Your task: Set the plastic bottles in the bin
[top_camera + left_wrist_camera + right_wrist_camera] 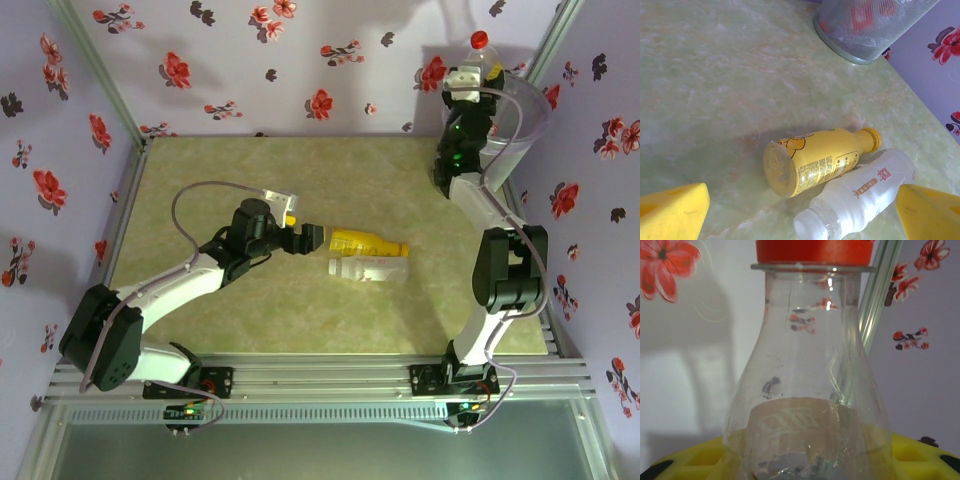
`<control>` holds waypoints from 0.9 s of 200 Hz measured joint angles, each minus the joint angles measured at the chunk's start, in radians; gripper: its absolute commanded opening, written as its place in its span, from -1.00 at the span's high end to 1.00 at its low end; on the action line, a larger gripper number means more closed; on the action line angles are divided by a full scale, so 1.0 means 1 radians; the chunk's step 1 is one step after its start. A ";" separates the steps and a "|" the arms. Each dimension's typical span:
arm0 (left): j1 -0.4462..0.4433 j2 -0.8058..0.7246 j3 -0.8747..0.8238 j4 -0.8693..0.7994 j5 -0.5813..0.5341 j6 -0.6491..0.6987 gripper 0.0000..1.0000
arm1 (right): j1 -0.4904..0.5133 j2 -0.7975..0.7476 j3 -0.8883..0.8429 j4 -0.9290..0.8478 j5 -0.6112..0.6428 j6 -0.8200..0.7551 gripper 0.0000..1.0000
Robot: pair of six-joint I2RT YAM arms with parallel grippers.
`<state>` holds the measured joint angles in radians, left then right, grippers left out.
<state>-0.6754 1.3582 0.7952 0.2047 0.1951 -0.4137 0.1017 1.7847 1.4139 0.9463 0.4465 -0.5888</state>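
Green counter (250, 180), flowery walls (300, 70). Upper right, the right end effector (470, 82) grips a red-capped bottle (484, 52) over the bin (540, 118). Mid-frame, the open left end effector (312, 238) faces a yellow bottle (368, 242) and a white bottle (368, 268), not yet binned.

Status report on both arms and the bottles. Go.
Left gripper open, facing yellow bottle lying on table. Right gripper shut on red-capped bottle, raised at bin. Clear bottle right beside yellow one, may crowd the grasp.

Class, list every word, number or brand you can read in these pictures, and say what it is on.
Nothing reads clearly.
Yellow bottle: small dark print, too blurred to read.
Clear bottle beside it: red characters, illegible.
Red-capped bottle: faint label marks, unreadable.
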 measured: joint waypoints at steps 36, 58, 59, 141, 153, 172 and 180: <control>0.000 0.004 0.000 0.000 0.000 0.000 -0.93 | -0.025 0.024 -0.032 0.000 0.003 0.063 0.05; -0.001 0.010 0.000 0.000 0.000 0.000 -0.92 | -0.043 0.040 -0.056 -0.004 0.011 0.108 0.03; -0.001 0.011 0.000 0.000 0.000 0.000 -0.92 | -0.045 0.041 -0.058 -0.005 0.012 0.112 0.03; -0.004 0.041 0.000 -0.004 0.000 -0.003 -0.93 | -0.084 0.023 -0.090 -0.209 0.029 0.386 0.01; -0.005 0.048 0.000 -0.003 0.002 -0.004 -0.93 | -0.084 0.011 -0.090 -0.279 0.029 0.438 0.00; -0.006 0.059 0.001 -0.004 0.007 -0.004 -0.93 | -0.087 -0.013 -0.083 -0.390 0.025 0.524 -0.01; -0.007 0.063 0.001 -0.004 0.008 -0.004 -0.93 | -0.089 -0.025 -0.078 -0.441 0.024 0.561 -0.02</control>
<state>-0.6827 1.4212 0.7959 0.2008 0.2028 -0.4175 0.0128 1.7596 1.3361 0.5056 0.4709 -0.0277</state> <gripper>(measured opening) 0.964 0.511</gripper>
